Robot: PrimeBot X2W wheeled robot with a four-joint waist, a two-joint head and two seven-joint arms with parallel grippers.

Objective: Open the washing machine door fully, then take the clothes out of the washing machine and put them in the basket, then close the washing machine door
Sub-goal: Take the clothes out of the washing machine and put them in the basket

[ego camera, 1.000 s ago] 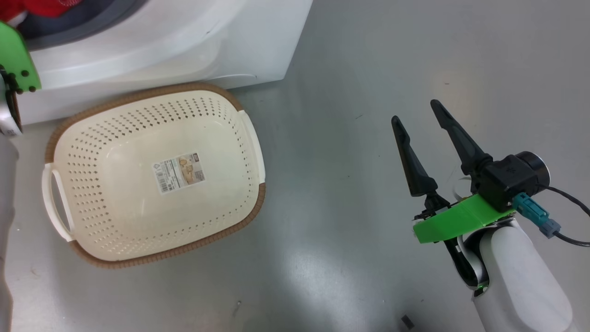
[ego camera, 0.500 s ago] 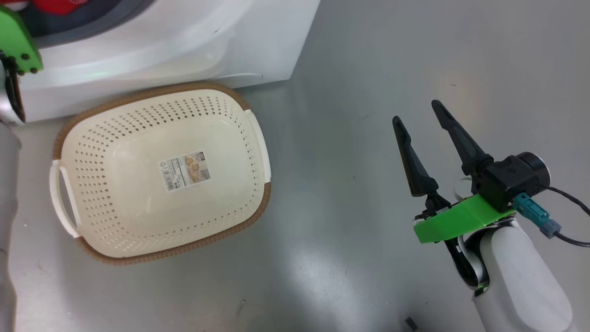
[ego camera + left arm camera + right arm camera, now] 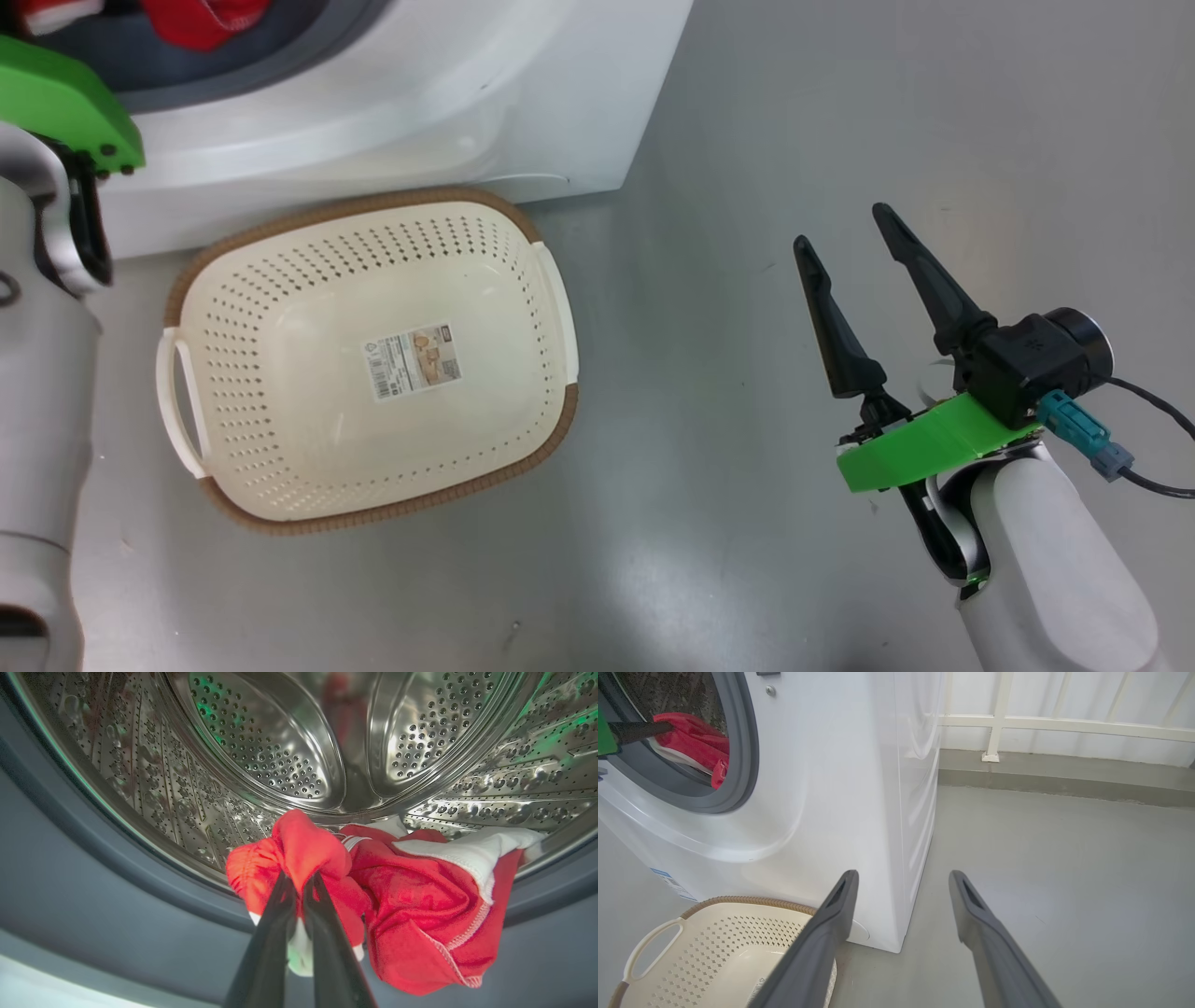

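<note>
In the left wrist view my left gripper is shut on a fold of the red clothes, which have white trim. They lie bunched over the grey rubber ring at the mouth of the steel drum. The head view has the white washing machine at the top left with a bit of the clothes in its opening. The cream basket stands on the floor just in front of it, with nothing inside. My right gripper hangs open over bare floor, far right of the basket. The door is out of view.
A white railing and a low kerb run along the far wall behind the machine. Grey floor stretches to the machine's right. My left forearm stands at the basket's left.
The head camera has turned, so machine and basket sit further right and lower in its picture. More of my left arm shows. The right gripper holds its place, still open.
</note>
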